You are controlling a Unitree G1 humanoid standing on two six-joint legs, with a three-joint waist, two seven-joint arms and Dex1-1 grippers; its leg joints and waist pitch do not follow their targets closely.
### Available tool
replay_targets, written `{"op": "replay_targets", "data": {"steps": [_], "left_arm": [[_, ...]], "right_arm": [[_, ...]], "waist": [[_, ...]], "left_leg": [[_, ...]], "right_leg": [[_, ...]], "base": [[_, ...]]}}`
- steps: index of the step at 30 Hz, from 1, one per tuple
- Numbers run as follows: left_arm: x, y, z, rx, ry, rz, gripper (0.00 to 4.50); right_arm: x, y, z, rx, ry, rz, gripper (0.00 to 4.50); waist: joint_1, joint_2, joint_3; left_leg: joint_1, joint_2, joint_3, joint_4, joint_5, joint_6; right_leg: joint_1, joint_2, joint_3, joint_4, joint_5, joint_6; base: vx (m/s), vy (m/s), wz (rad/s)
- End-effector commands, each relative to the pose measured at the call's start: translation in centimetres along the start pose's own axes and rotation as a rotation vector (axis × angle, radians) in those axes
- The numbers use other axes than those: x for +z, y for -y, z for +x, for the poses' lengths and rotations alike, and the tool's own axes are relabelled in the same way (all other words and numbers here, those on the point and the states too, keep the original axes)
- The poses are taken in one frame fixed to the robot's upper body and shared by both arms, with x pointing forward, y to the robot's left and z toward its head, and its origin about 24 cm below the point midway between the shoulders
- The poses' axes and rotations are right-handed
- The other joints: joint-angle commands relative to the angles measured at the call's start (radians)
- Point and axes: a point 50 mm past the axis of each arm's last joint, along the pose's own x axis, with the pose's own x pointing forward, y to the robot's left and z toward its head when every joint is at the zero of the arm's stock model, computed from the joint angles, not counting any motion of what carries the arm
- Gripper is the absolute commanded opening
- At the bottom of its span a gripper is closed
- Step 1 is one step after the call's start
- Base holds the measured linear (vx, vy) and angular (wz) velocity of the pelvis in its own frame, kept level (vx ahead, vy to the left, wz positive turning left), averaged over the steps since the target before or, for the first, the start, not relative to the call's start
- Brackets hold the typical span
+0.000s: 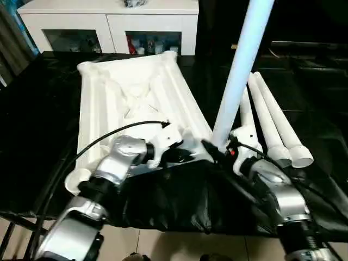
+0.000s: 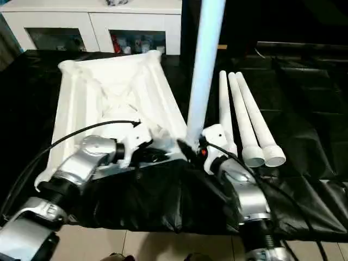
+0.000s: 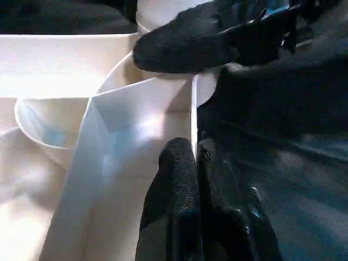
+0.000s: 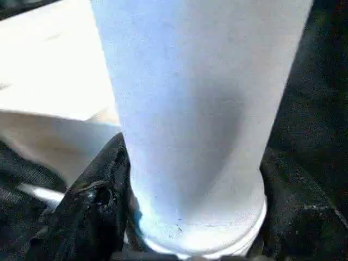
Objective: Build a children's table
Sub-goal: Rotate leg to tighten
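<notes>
The white table top (image 1: 130, 92) lies upside down on black cloth, ribbed underside up. One white leg (image 1: 239, 70) stands upright at its near right corner socket. My right gripper (image 1: 216, 148) is shut on the base of this leg; in the right wrist view the leg (image 4: 190, 109) rises between two black fingers (image 4: 92, 201). My left gripper (image 1: 186, 155) is shut, its fingertips (image 3: 179, 163) against the top's thin near rim (image 3: 193, 109), just left of that corner. Three more legs (image 1: 272, 119) lie side by side to the right of the top.
A white cabinet (image 1: 109, 22) with glass doors stands behind the work. The black cloth (image 1: 179, 206) hangs over the near edge, with tiled floor (image 1: 179, 244) below. A black cable (image 1: 109, 136) arcs over my left forearm.
</notes>
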Motion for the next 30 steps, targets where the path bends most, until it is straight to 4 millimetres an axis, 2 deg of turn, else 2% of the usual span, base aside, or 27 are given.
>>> {"op": "replay_targets", "data": {"steps": [1, 3, 4, 5, 7, 9, 11, 13, 15, 20, 26, 30], "left_arm": [[1.1, 1.0, 1.6, -0.022, 0.023, 0.025, 0.00], [1.1, 1.2, 1.8, -0.031, 0.023, 0.031, 0.00], [1.1, 1.3, 1.8, -0.034, 0.023, 0.032, 0.00], [1.1, 1.5, 1.8, -0.048, 0.023, 0.040, 0.00], [1.0, 1.5, 1.6, -0.065, 0.020, 0.063, 0.00], [1.0, 1.4, 1.3, -0.073, 0.017, 0.078, 0.00], [0.8, 1.5, 0.9, -0.105, 0.018, 0.105, 0.00], [0.8, 1.5, 0.7, -0.121, 0.020, 0.111, 0.00], [0.5, 1.8, 0.1, -0.182, 0.021, 0.136, 0.00], [-0.2, 2.1, -1.2, -0.288, 0.001, 0.174, 0.00], [-0.7, 2.2, -2.4, -0.362, -0.027, 0.193, 0.00], [-0.8, 2.3, -3.1, -0.426, -0.031, 0.197, 0.00]], "right_arm": [[-2.1, -2.2, 0.4, 0.049, -0.078, 0.006, 2.72], [-2.0, -2.5, 0.5, 0.047, -0.063, 0.001, 2.72], [-1.9, -2.5, 0.5, 0.049, -0.059, 0.001, 3.27], [-1.7, -2.8, 0.5, 0.067, -0.035, 0.018, 3.41], [-1.4, -2.8, 0.5, 0.086, -0.017, 0.011, 3.47], [-1.1, -2.6, 0.4, 0.106, -0.009, -0.013, 3.61], [-0.8, -2.3, 0.2, 0.152, 0.005, -0.044, 3.89], [-0.7, -2.2, 0.1, 0.176, 0.006, -0.051, 3.89], [-0.5, -2.3, -0.5, 0.306, -0.003, -0.086, 3.89], [-0.3, -2.1, -2.1, 0.500, -0.028, -0.125, 3.89], [-0.3, -1.7, -3.7, 0.652, -0.071, -0.143, 3.89], [-0.3, -1.3, -5.1, 0.782, -0.132, -0.186, 3.89]], "waist": [[0.003, -0.007, -0.052], [0.004, -0.005, -0.050], [0.004, -0.005, -0.050], [0.003, -0.002, -0.048], [0.003, -0.003, -0.049], [0.004, -0.001, -0.050], [0.003, -0.002, -0.053], [0.003, -0.003, -0.054], [0.005, -0.004, -0.054], [0.013, -0.003, -0.052], [0.025, -0.004, -0.048], [0.030, -0.002, -0.047]], "left_leg": [[0.007, 0.051, -0.028, -0.067, -0.213, 0.051], [0.008, 0.051, -0.028, -0.068, -0.221, 0.054], [0.007, 0.052, -0.029, -0.069, -0.230, 0.054], [0.008, 0.053, -0.030, -0.071, -0.243, 0.052], [0.008, 0.054, -0.030, -0.072, -0.254, 0.051], [0.008, 0.055, -0.031, -0.072, -0.248, 0.049], [0.004, 0.053, -0.030, -0.069, -0.226, 0.058], [0.003, 0.054, -0.029, -0.066, -0.201, 0.072], [0.001, 0.054, -0.028, -0.064, -0.177, 0.092], [0.002, 0.059, -0.026, -0.063, -0.166, 0.118], [0.008, 0.063, -0.024, -0.067, -0.206, 0.096], [0.006, 0.064, -0.025, -0.066, -0.193, 0.099]], "right_leg": [[0.040, -0.083, 0.047, -0.086, -0.251, -0.205], [0.040, -0.083, 0.047, -0.087, -0.263, -0.201], [0.041, -0.084, 0.047, -0.088, -0.271, -0.199], [0.040, -0.083, 0.047, -0.089, -0.279, -0.197], [0.039, -0.084, 0.047, -0.090, -0.286, -0.196], [0.040, -0.083, 0.047, -0.088, -0.270, -0.197], [0.045, -0.083, 0.047, -0.082, -0.211, -0.209], [0.047, -0.084, 0.047, -0.078, -0.162, -0.223], [0.050, -0.084, 0.047, -0.074, -0.123, -0.237], [0.049, -0.083, 0.045, -0.068, -0.100, -0.253], [0.044, -0.084, 0.046, -0.076, -0.193, -0.238], [0.044, -0.084, 0.046, -0.073, -0.171, -0.241]], "base": [[0.000, 0.000, 0.00], [0.000, 0.000, 0.00], [0.000, 0.000, 0.00], [0.000, 0.000, 0.00], [0.000, 0.000, 0.00], [0.000, 0.000, 0.00], [0.000, 0.000, 0.00], [0.000, 0.000, 0.00], [0.000, 0.000, 0.00], [0.000, 0.000, 0.00], [0.000, 0.000, 0.00], [0.000, 0.000, 0.00]]}}
